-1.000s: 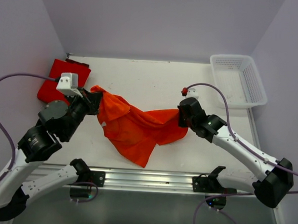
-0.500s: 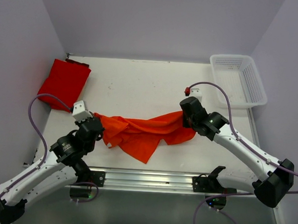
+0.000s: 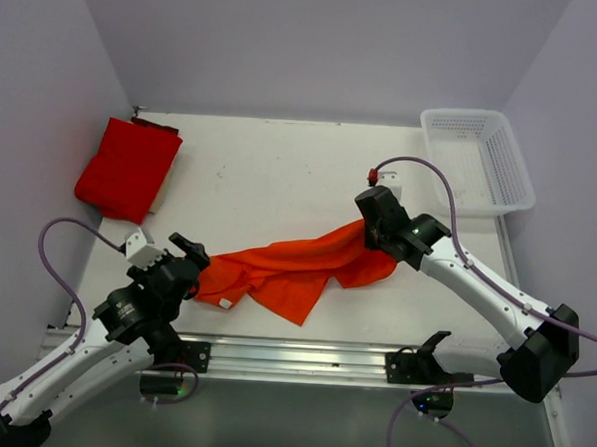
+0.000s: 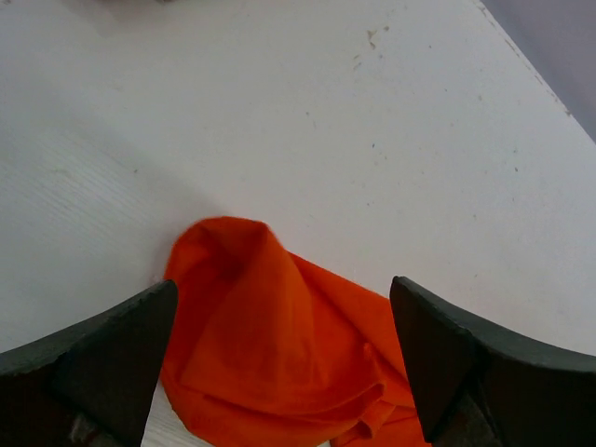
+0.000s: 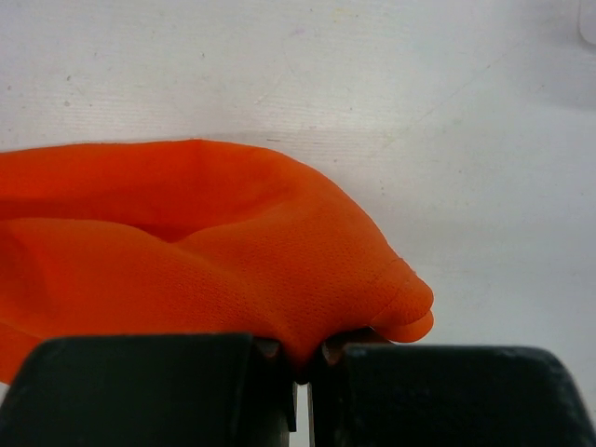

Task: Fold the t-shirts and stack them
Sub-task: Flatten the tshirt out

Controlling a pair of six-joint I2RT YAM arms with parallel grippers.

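One end pinched

Right gripper [image 5: 303, 358] pinches a fold of the orange t-shirt [image 3: 286, 268], which lies crumpled across the table's [image 3: 281, 173] near middle. Left gripper [image 4: 284, 326] spread wide over its other end. Red t-shirt [image 3: 129, 167] folded, far-left corner.

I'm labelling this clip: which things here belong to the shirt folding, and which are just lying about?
Job:
orange shirt, pinched by the right hand
red shirt, folded, far left

Lying about:
basket, far right

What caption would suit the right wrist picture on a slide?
Right tool shut on a fold of the orange t-shirt, over the white table.
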